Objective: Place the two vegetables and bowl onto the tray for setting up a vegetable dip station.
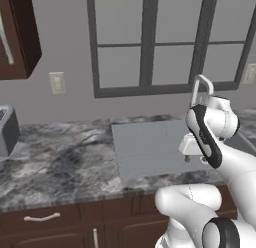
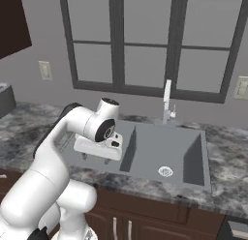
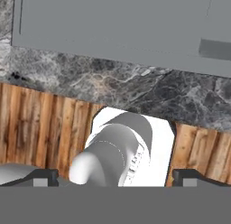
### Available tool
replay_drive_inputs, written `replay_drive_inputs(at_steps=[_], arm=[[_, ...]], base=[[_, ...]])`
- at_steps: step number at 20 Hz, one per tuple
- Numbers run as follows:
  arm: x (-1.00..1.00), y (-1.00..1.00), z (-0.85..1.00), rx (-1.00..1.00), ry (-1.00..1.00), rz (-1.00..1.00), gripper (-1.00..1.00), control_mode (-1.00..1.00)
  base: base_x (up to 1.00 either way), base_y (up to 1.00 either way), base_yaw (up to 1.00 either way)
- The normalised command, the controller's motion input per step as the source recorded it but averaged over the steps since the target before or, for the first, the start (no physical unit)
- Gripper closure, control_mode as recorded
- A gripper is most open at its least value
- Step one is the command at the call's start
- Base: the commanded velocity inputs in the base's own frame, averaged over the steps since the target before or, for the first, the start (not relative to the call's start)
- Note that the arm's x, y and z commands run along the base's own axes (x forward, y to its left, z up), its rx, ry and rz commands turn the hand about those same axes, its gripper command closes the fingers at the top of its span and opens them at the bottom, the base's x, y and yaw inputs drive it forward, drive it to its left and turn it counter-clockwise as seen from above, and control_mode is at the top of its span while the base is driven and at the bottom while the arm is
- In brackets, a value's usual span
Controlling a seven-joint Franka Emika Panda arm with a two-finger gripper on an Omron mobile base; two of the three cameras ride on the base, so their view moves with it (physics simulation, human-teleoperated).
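The two vegetables, the bowl and the tray are out of view. My gripper (image 2: 96,159) hangs over the front left corner of the sink, pointing straight down, with its jaws spread wide and nothing between them. From the left base view the gripper (image 1: 196,160) sits above the sink's front rim. In the hand view the two dark fingertips (image 3: 43,177) stand far apart at the bottom corners, with the counter edge above them.
A grey sink basin (image 2: 160,152) with a drain and a faucet (image 2: 167,101) lies ahead under the window. Marble counter (image 1: 60,157) stretches to the left, where a grey appliance (image 1: 7,129) stands at the edge. Dark cabinets (image 1: 50,222) run below; wooden floor (image 3: 40,128) lies beneath the hand.
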Motion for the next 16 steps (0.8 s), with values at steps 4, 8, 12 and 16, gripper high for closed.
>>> replay_drive_inputs(at_steps=[4, 8, 12, 16], arm=[[0.00, 0.00, 0.00, 0.00, 0.00, 0.00, -1.00, 1.00], [0.00, 0.00, 0.00, 0.00, 0.00, 0.00, -1.00, 1.00], [0.00, 0.00, 0.00, 0.00, 0.00, 0.00, -1.00, 1.00], [0.00, 0.00, 0.00, 0.00, 0.00, 0.00, -1.00, 1.00]], base=[[0.12, -0.66, 0.00], [0.11, -0.67, 0.00], [0.11, -0.67, 0.00], [0.11, -0.62, 0.00]])
